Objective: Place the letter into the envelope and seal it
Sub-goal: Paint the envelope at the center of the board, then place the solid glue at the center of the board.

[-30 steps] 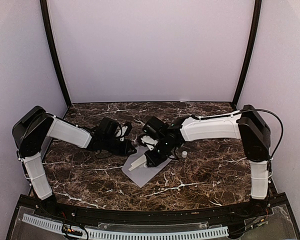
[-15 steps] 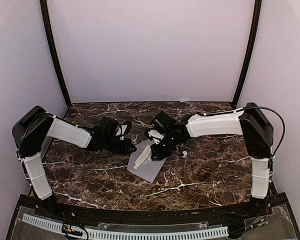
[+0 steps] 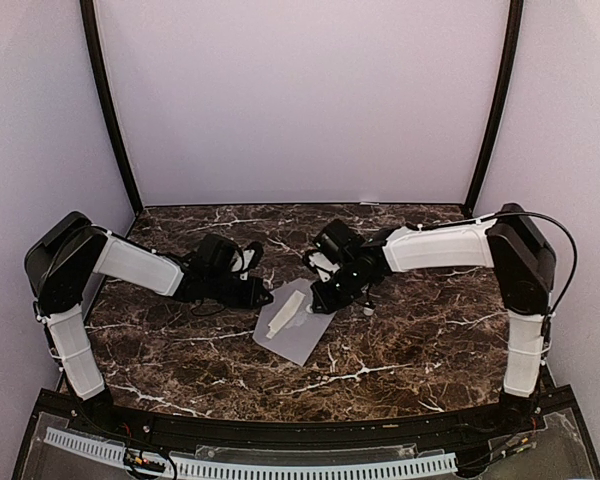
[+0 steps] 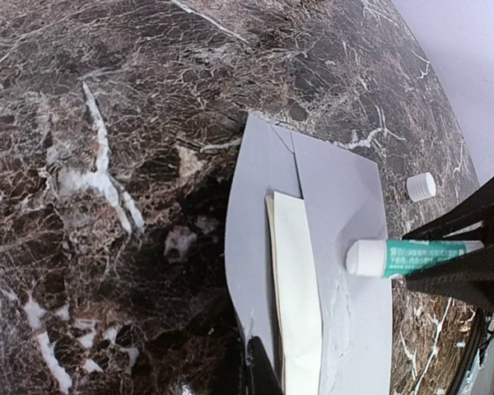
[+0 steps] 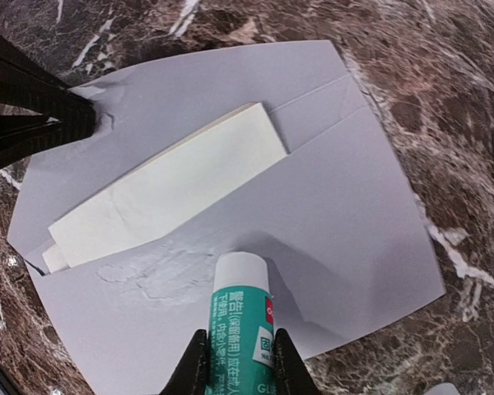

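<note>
R hand (image 5: 237, 364) pulled back (pinching glue tube (image 5: 243, 306)) | L hand (image 5: 70, 123) pressed together at envelope (image 5: 337, 206)

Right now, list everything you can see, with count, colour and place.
envelope: one, pale grey-lavender, flat on the table, centre
letter: one, cream, folded, partly inside the envelope
glue stick: one, green and white, uncapped, tip over the envelope
cap: one, white, on the table beside the envelope
table: one, dark brown marble, under everything
left gripper: one, black, shut, tips at the envelope's edge
right gripper: one, black, shut on the glue stick
</note>
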Controlling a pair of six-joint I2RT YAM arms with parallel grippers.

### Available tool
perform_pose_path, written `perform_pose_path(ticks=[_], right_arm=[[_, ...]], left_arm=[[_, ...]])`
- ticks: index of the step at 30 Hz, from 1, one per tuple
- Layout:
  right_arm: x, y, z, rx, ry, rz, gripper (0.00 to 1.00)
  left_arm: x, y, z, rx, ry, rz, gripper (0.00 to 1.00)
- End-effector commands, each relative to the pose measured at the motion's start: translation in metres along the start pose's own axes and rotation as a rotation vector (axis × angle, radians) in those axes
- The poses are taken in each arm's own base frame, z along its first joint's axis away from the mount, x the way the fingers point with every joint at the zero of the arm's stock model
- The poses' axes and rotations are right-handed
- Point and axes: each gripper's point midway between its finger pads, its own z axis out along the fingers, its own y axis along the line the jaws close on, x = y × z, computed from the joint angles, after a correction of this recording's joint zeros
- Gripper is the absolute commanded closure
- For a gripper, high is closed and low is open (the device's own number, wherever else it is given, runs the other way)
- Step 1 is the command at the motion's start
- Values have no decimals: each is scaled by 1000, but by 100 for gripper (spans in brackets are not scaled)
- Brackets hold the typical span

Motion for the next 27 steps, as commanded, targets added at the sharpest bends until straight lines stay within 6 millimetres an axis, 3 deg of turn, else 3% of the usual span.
perform_pose_path(ticks=[1, 5, 10, 15, 20, 27], right_arm=[[-20, -11, -38, 12, -138, 69, 100], [-34, -16, -71, 26, -290, 126, 100], [-15, -46, -83, 131, -387, 245, 100], [1, -57, -79, 146, -464, 343, 100], [4, -65, -77, 209, -543, 400, 100], [13, -70, -55, 270, -536, 418, 100]], left_arm=[[-1, -6, -4, 16, 8, -1, 100], [-6, -7, -8, 7, -9, -8, 100], [-10, -4, -15, -22, -37, -23, 100], [-14, -4, -20, -34, -58, -26, 100], [-14, -5, -21, -32, -60, -28, 100], [-15, -5, -23, -38, -63, -27, 100]])
